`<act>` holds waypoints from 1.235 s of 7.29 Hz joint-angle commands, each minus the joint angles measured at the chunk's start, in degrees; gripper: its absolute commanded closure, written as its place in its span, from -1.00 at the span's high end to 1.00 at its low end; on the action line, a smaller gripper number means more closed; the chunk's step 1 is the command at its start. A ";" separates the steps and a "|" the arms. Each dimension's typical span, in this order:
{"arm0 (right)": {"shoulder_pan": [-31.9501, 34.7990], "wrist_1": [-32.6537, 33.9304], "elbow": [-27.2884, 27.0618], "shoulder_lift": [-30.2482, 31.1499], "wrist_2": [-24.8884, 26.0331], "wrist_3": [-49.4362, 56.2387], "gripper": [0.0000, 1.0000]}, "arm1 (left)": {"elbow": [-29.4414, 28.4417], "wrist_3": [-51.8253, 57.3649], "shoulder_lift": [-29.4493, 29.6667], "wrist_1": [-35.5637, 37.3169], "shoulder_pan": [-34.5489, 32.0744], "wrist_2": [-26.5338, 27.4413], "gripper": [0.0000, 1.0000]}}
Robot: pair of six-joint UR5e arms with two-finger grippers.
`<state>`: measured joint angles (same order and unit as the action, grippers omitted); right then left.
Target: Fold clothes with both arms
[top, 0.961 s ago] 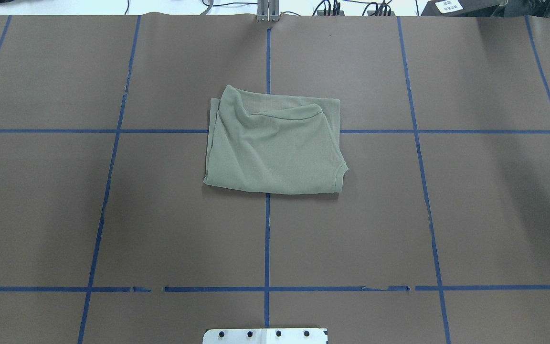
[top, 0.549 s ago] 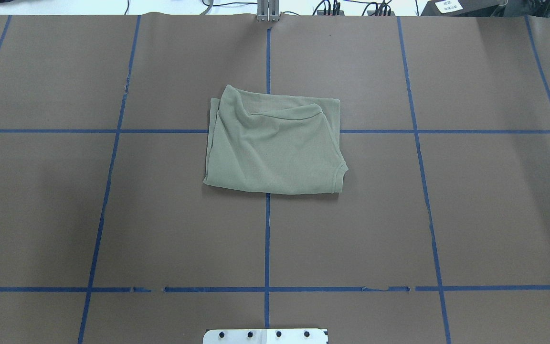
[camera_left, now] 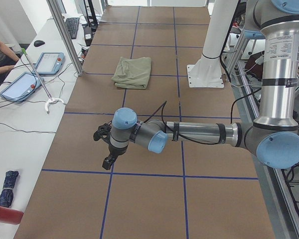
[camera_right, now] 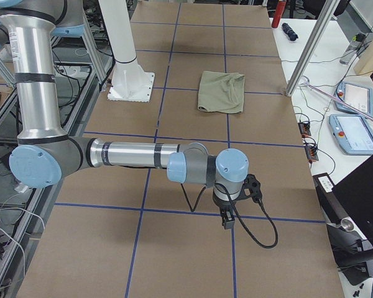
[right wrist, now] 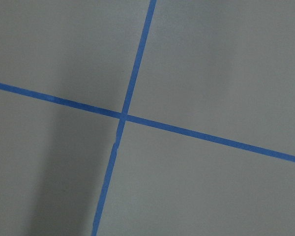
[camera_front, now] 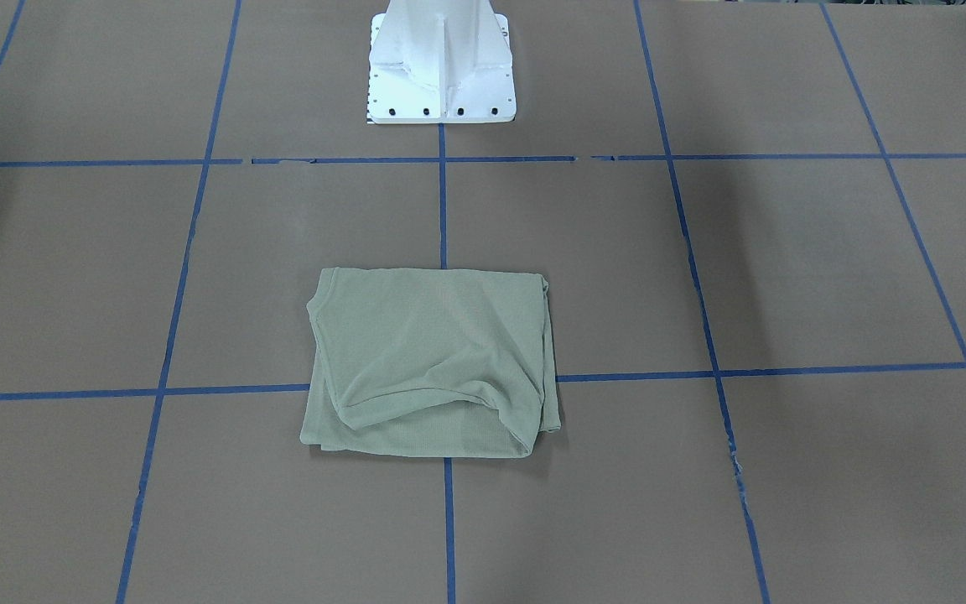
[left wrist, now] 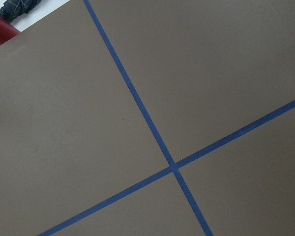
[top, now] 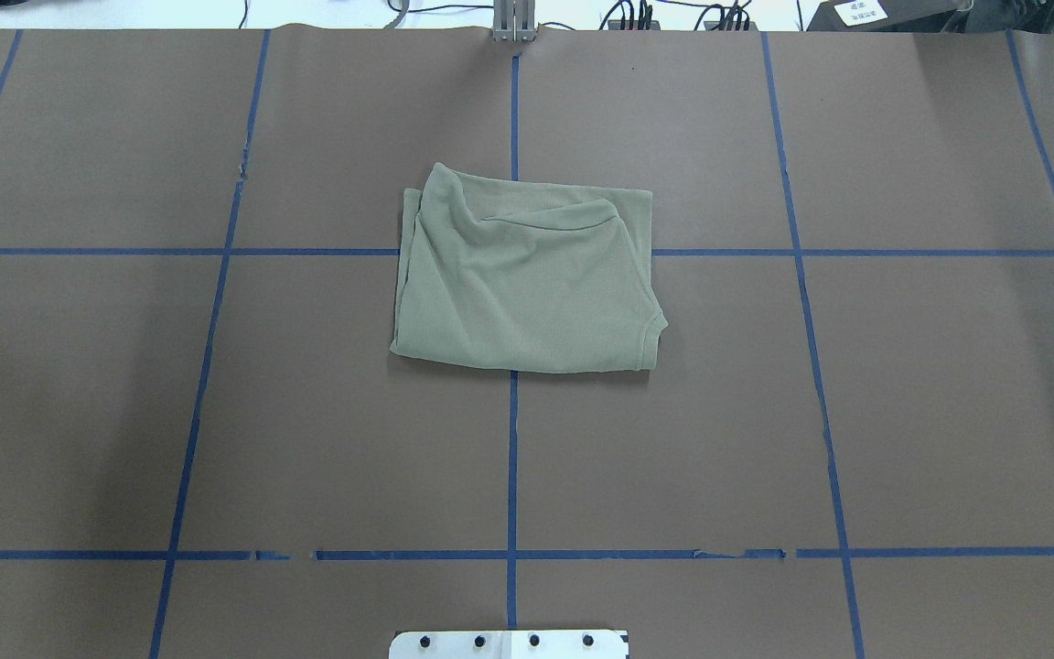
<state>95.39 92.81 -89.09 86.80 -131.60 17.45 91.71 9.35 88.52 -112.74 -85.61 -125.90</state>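
Now the sage-green knit shirt (top: 522,279) lies folded in a soft, wrinkled rectangle on the table (top: 856,412), well apart from the left end effector (camera_left: 108,161) and right end effector (camera_right: 226,219); whether either is spread I cannot tell

A sage-green knit shirt (camera_front: 433,361), folded into a rough rectangle, lies flat just below the middle of the frame on the brown paper-covered desk (camera_front: 785,268). It covers a crossing of the blue tape lines (camera_front: 443,210) that grid the surface. A curved, rumpled edge runs across its lower part. A white metal pedestal base (camera_front: 441,63) stands at top centre, well apart from it.
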 commanded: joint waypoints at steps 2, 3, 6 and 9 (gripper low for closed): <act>0.06 0.44 -1.87 1.44 0.02 -5.46 1.00 | 1.61 -0.29 1.21 12.48 -0.70 -0.22 1.00; 0.06 0.88 -2.75 1.53 -0.06 -6.63 1.00 | 3.45 -0.38 1.57 18.37 -0.70 -0.57 1.00; 0.15 6.74 -6.25 2.66 -1.99 -8.82 1.00 | 6.72 -0.29 0.61 25.81 -0.70 -6.28 1.00; -0.20 8.44 -8.64 5.38 -2.61 -13.32 1.00 | 6.72 -0.29 0.87 25.73 -0.61 -5.85 1.00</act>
<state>95.41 101.13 -97.29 90.89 -134.13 4.98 98.40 9.05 89.24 -87.05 -86.30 -131.92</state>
